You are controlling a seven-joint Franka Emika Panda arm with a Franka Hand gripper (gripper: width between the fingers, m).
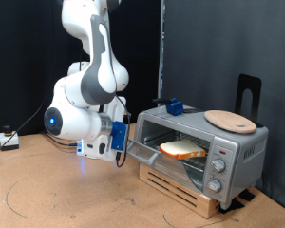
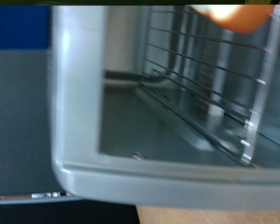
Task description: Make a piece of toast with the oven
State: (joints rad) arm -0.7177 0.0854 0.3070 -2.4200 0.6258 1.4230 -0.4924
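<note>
The silver-grey oven (image 1: 233, 152) stands on a slatted wooden base (image 1: 185, 193) at the exterior view's right. Its glass door (image 1: 147, 150) is swung open towards the exterior view's left. The piece of toast (image 1: 183, 148) lies flat on the wire rack inside. My gripper (image 1: 123, 144) is at the outer edge of the open door, level with it. In the wrist view the oven's grey front frame (image 2: 84, 103) fills the picture from very close, with the wire rack (image 2: 196, 65) behind it and an orange-brown edge of the toast (image 2: 235, 13). My fingers do not show there.
A round light-wood plate (image 1: 230, 120) lies on top of the oven, with a small blue object (image 1: 173, 106) at the oven's back left corner. A black stand (image 1: 249, 95) rises behind the oven. A small box with cables (image 1: 8, 140) sits at the exterior view's far left.
</note>
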